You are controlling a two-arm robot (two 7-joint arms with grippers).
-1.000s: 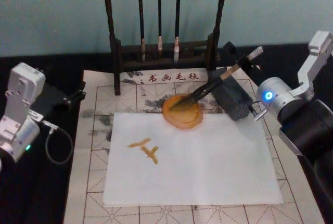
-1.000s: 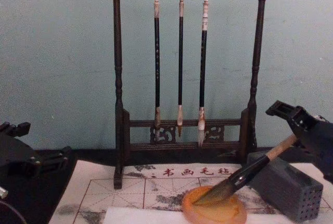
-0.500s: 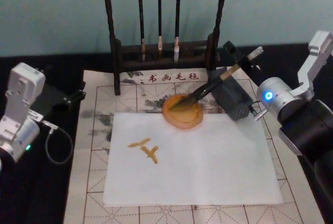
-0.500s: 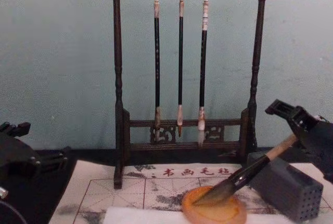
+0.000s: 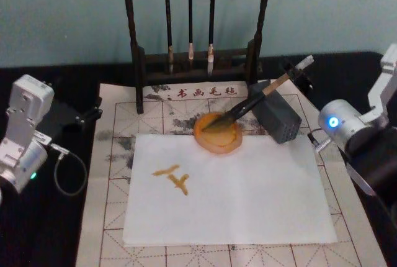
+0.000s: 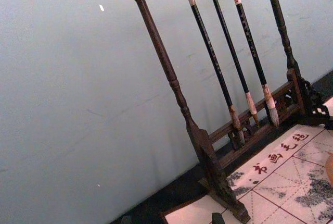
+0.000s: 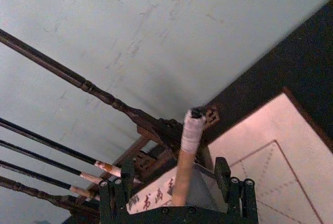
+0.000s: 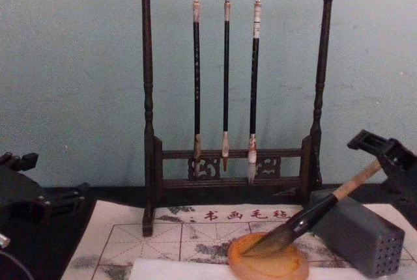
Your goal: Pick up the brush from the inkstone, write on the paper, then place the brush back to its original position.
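1 brush (image 5: 248, 104), bristles visible in inkstone (image 5: 218, 135)

Colours and patterns, bench as observed.

The brush (image 5: 254, 99): tan bamboo handle, black lower section, whitish wrapped end, grey-brown bristles. The inkstone (image 5: 218, 133): glossy orange-amber. The paper (image 5: 229, 186): plain white, with one ochre-brown written mark (image 5: 173, 177). The felt mat (image 5: 118, 155): cream, ruled in a brown grid with diagonals, grey ink blotches, a row of red characters along its far edge. The block (image 5: 276, 117): slate grey, one face dotted with small dark holes. The rack (image 8: 228, 84): dark brown wood; its three hanging brushes (image 8: 225, 78) have black handles and pale ends. Wall pale teal; tabletop black. The left arm (image 5: 25, 131) and the right arm (image 5: 350, 131): silver-white and black, the left with a green light, the right with a blue light.
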